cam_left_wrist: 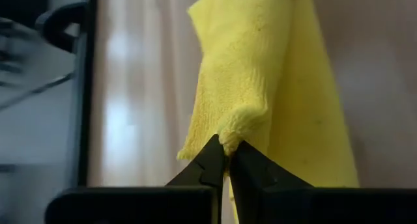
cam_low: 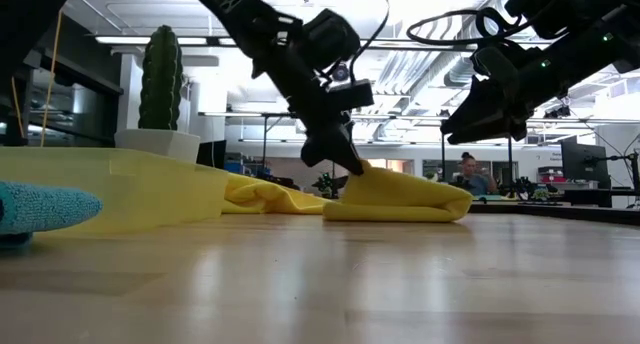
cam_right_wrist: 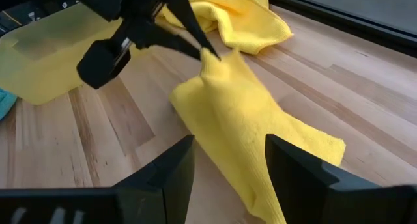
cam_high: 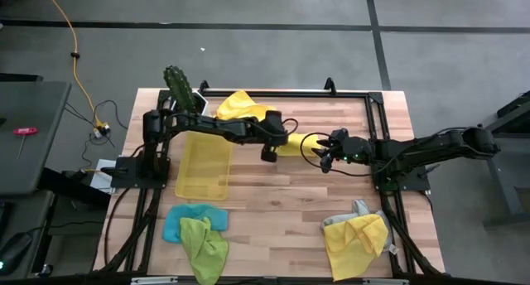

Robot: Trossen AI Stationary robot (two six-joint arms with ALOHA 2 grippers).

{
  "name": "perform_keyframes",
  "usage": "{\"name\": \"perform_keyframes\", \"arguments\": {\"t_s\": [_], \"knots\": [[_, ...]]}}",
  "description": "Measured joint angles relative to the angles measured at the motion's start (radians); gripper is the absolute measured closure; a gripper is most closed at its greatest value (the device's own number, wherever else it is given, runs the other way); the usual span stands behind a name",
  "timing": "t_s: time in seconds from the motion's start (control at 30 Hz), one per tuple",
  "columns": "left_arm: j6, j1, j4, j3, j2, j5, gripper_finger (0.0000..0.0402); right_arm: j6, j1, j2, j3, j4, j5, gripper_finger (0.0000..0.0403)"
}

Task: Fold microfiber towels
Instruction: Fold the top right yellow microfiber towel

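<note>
Tabletop level hides the pinch; left hand grips yellow towel, right hand spread.

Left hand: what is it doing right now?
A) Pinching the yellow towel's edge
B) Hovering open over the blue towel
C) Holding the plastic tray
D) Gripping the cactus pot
A: the left hand is shut on a bunched edge of the yellow towel at mid-table.

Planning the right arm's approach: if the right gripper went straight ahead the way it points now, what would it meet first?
Most likely the yellow towel that the left gripper has pinched at one corner; it lies directly ahead of the open right gripper. Depth is hard to judge.
</note>
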Motion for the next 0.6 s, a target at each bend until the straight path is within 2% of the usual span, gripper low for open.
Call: {"name": "perform_keyframes", "arguments": {"t_s": [0.17,0.37,0.6], "knots": [[0.104,-0.028,-0.009,0.025,0.0,-0.158,0.0398,0.0,0.0,0.0,0.0,0.0,0.0,0.0224],[0.215,-0.061,0.057,0.027,0.0,-0.32,0.0399,0.001,0.0,0.0,0.0,0.0,0.0,0.0224],[0.236,-0.079,0.039,0.027,0.0,-0.412,0.04,0.001,0.0,0.0,0.0,0.0,0.0,0.0224]]}}
